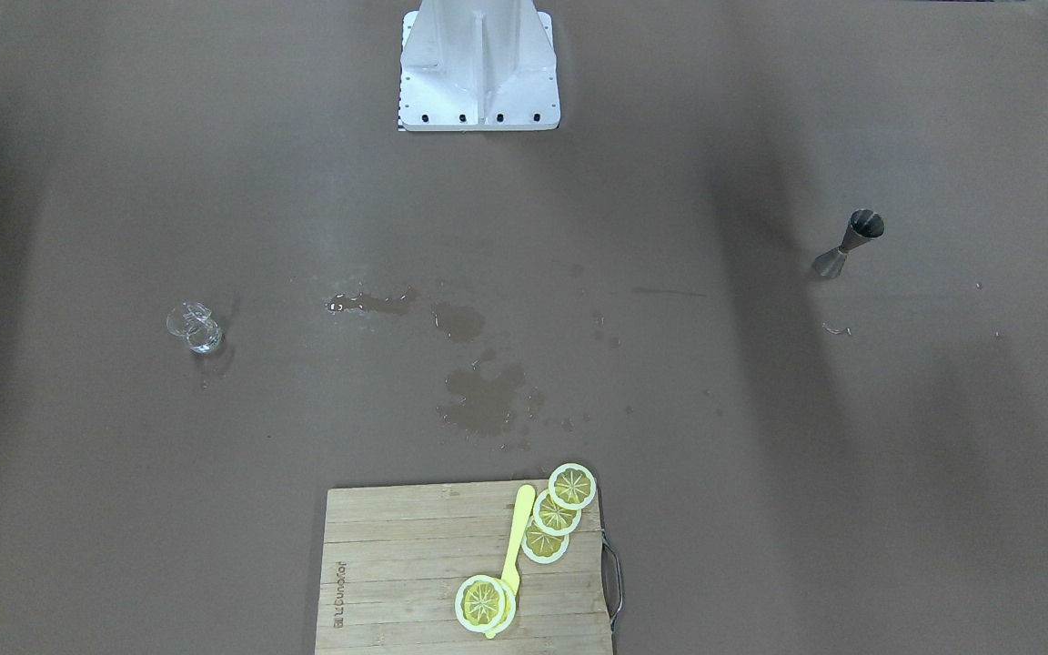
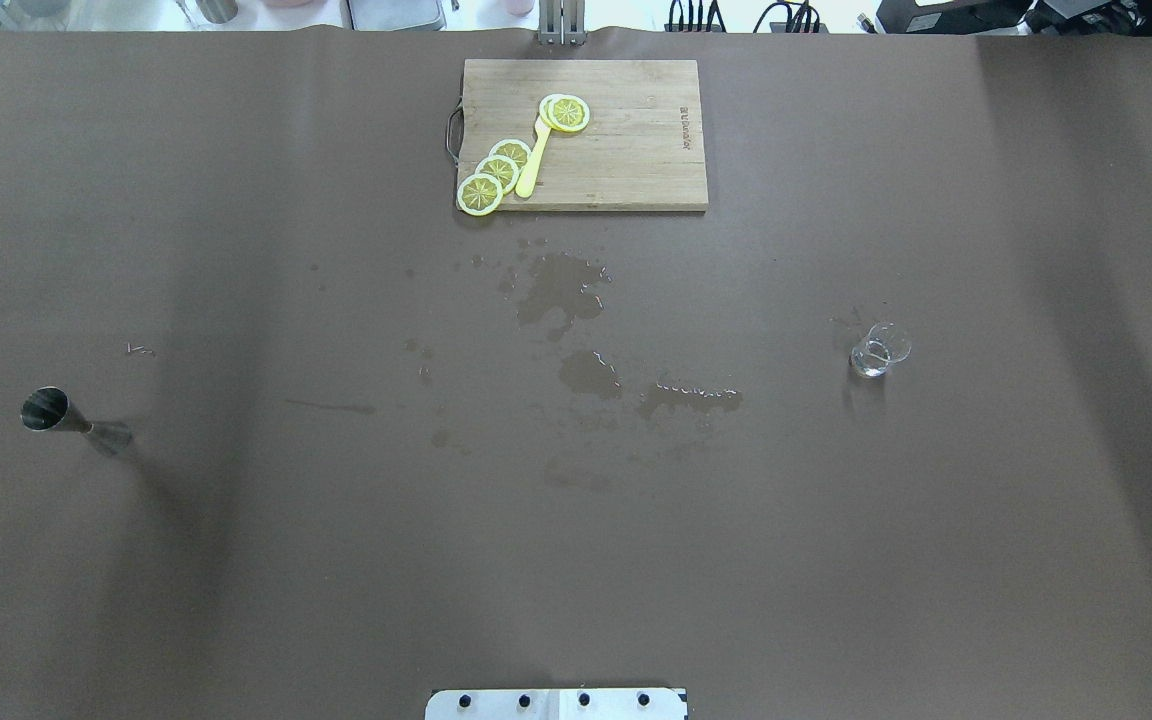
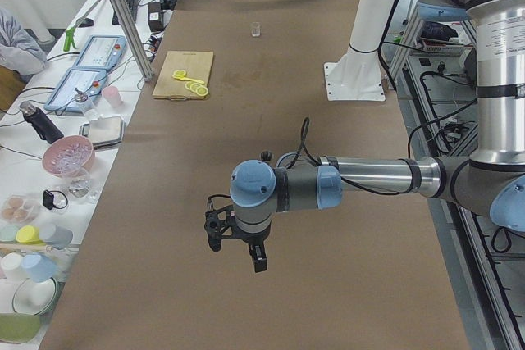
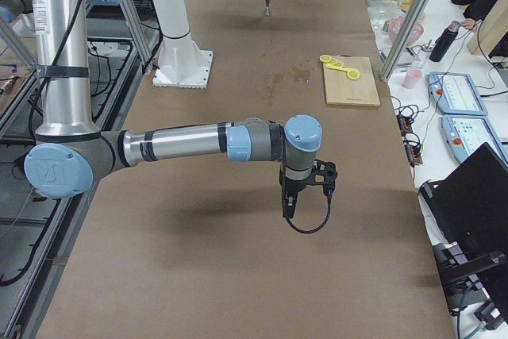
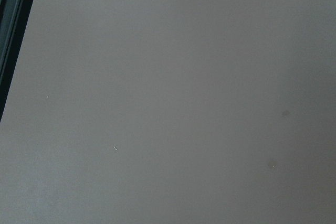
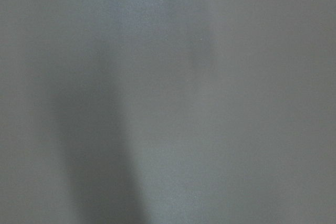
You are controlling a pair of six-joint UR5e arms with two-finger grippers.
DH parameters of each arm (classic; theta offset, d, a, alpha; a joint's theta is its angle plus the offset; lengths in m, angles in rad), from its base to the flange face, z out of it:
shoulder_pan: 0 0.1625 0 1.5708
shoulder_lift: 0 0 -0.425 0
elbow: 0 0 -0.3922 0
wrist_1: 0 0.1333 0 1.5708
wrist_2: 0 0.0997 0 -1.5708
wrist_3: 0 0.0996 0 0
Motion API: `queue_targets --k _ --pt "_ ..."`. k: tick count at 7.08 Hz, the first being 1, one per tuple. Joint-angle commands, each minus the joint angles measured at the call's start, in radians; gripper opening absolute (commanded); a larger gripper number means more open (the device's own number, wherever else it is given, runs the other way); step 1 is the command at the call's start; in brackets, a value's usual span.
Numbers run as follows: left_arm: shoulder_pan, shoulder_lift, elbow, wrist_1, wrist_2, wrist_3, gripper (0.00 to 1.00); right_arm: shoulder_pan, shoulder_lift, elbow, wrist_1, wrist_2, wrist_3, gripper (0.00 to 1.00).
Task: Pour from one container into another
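Brand lettering (image 1: pixel 339 596) on the wooden cutting board (image 1: pixel 406 564), too small to read

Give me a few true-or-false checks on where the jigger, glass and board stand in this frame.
1. The jigger stands upright on the robot's left side. True.
2. The glass sits on the board. False: it stands on the bare table, on the robot's right.
3. Wet patches lie on the table between jigger and glass. True.
4. The board is bare. False: lemon slices lie on it.
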Motion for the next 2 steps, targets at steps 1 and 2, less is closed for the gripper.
queue_targets --k 1,2 --pt "-0.001 0.000 0.000 0.000 -0.002 0.000 0.99 0.000 0.000 0.000 0.000 0.002 0.000 1.00" --pt "-0.001 0.000 -0.006 0.000 -0.003 0.000 0.99 0.000 0.000 0.000 0.000 0.002 0.000 1.00"
